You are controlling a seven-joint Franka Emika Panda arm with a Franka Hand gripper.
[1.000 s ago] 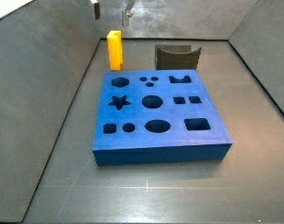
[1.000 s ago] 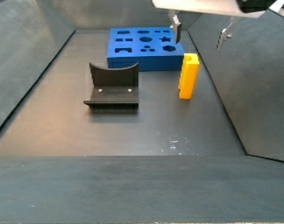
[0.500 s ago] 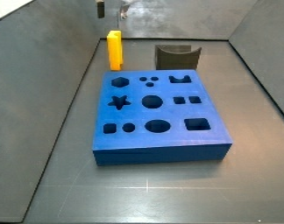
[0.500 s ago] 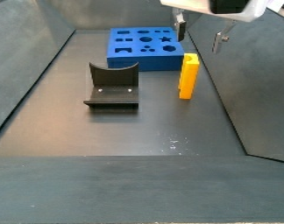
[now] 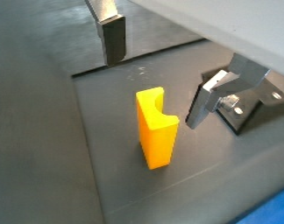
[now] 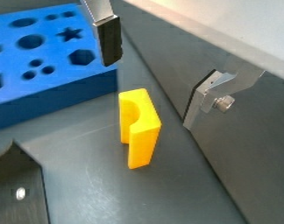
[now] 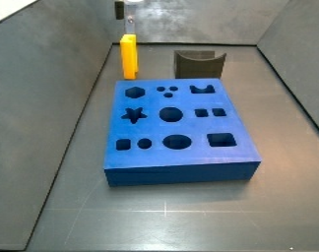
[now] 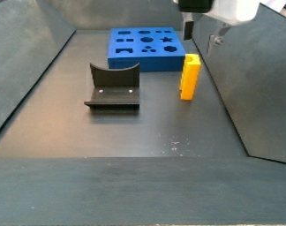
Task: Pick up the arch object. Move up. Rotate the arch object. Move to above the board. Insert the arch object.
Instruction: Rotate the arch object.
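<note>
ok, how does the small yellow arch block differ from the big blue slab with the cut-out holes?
Colour: the small yellow arch block is bright yellow, the big blue slab blue. Size: the block is far smaller than the slab. Pose: the block stands upright on end, the slab lies flat. Shape: the block has one notch, the slab many holes. Both rest on the dark floor, untouched; the gripper hangs above the block.

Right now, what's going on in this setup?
A Franka arm is going for the arch object, a yellow block standing upright on the floor beside the blue board. The gripper hangs above the block, open and empty, its fingers apart from it. Nothing is picked up yet. The fixture stands unused nearby.
</note>
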